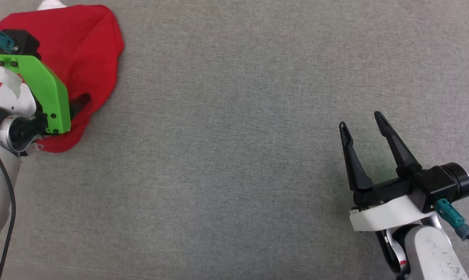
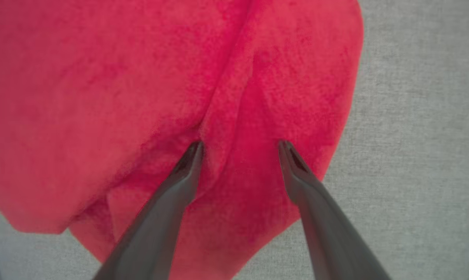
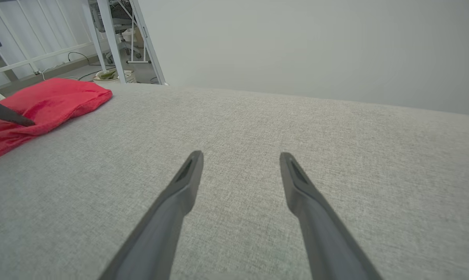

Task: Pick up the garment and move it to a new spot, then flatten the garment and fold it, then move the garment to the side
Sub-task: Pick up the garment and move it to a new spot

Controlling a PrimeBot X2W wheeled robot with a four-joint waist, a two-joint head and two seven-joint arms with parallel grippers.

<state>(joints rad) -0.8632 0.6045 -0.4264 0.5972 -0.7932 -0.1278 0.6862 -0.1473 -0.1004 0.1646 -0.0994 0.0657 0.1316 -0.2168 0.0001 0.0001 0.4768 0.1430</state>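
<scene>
L wrist view: L gripper (image 2: 240,146) jaws spread wide, nothing clamped yet; tips down at the shirt (image 2: 102,97), straddling a raised crease near the shirt's edge; bare table (image 2: 413,116) just past that edge.

Head view: shirt is a crumpled red heap (no print showing) w/ the L arm (image 1: 9,101) over it; R gripper (image 1: 360,119) well apart from the shirt, jaws spread, empty.

R wrist view: R jaws apart over bare cloth, shirt well off; one dark L finger (image 3: 9,114) has its tip at the shirt's top.

Judgement: step in hand is the first pick-up; next move prob. calls for shutting the L jaws on that crease, deep enough to catch cloth, then lifting the shirt clear before carrying it to a new spot.
</scene>
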